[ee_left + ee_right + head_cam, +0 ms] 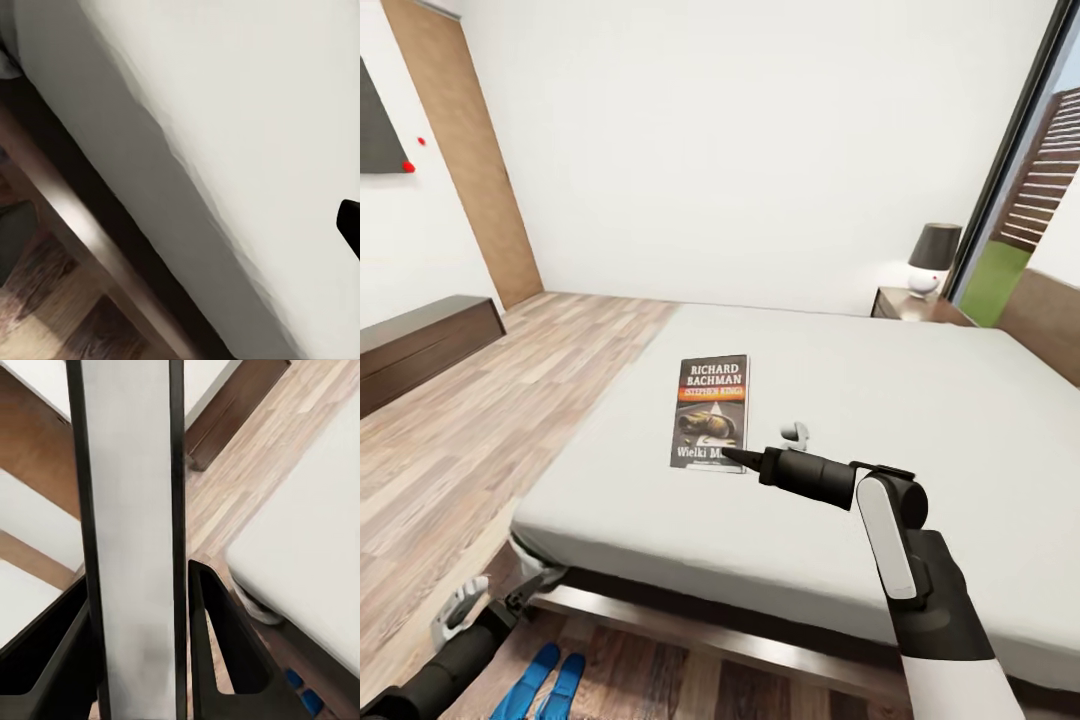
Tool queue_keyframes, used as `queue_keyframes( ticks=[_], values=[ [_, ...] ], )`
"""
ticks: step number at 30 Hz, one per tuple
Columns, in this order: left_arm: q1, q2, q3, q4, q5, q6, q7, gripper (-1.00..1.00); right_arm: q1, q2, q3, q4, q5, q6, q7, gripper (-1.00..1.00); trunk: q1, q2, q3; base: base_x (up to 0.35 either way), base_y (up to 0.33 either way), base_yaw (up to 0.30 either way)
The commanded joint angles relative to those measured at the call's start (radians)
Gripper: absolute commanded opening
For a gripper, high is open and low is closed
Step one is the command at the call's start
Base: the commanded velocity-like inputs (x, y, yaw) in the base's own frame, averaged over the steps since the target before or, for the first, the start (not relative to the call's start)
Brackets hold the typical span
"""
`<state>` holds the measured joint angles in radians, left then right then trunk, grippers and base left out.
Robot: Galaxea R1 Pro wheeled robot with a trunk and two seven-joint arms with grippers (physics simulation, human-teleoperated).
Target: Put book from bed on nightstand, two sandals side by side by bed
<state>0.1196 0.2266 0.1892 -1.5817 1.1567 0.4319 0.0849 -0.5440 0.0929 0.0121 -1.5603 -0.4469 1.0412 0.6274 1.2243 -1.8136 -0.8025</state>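
Since the book (pixel 712 412) is a thick paperback with a slick cover and limp boards, it will likely sag or swing if held by a corner alone, so a bite deeper along the spine or long edge looks safer. It lies mid-bed (pixel 880 400), and the right hand (pixel 735 458) is at its near corner; the right wrist view shows the page block (pixel 135 547) between the fingers, which press both covers, so I judge it clenched on the book. The left hand (pixel 495 600) hangs released by the sandals (pixel 540 685), with the nightstand (pixel 910 305) far off.
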Motion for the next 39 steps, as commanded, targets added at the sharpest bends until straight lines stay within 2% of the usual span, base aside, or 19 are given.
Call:
queue_keyframes(
  ticks=[1, 9, 26, 32, 39],
  values=[
    [0.001, 0.000, 0.001, 0.000, 0.010, 0.002, 0.008, 1.00, -0.001, 0.001, -0.001, -0.001, -0.002, 0.006, 0.006, -1.00, 0.000, 0.000, 0.000, 0.000, 0.044, 0.270],
    [0.004, -0.001, 0.001, 0.009, 0.009, -0.004, 0.009, 1.00, -0.001, 0.001, 0.001, -0.001, 0.001, 0.006, 0.006, -1.00, 0.000, 0.000, 0.004, 0.000, 0.177, 0.270],
    [0.005, -0.001, 0.001, 0.012, 0.008, -0.005, 0.009, 1.00, -0.001, 0.001, 0.001, -0.004, 0.006, 0.006, 0.006, -1.00, 0.000, 0.000, 0.012, 0.000, 0.294, 0.270],
    [0.005, -0.001, 0.001, 0.012, 0.009, -0.005, 0.010, 1.00, -0.001, 0.001, 0.004, -0.004, 0.006, 0.006, 0.006, -1.00, 0.000, 0.000, 0.015, 0.000, 0.098, 0.271],
    [0.005, 0.000, 0.001, 0.012, 0.009, -0.005, 0.010, 1.00, -0.001, -0.001, 0.061, -0.004, 0.006, 0.006, 0.007, -1.00, 0.000, 0.000, 0.018, 0.000, 0.017, 0.273]
  ],
)
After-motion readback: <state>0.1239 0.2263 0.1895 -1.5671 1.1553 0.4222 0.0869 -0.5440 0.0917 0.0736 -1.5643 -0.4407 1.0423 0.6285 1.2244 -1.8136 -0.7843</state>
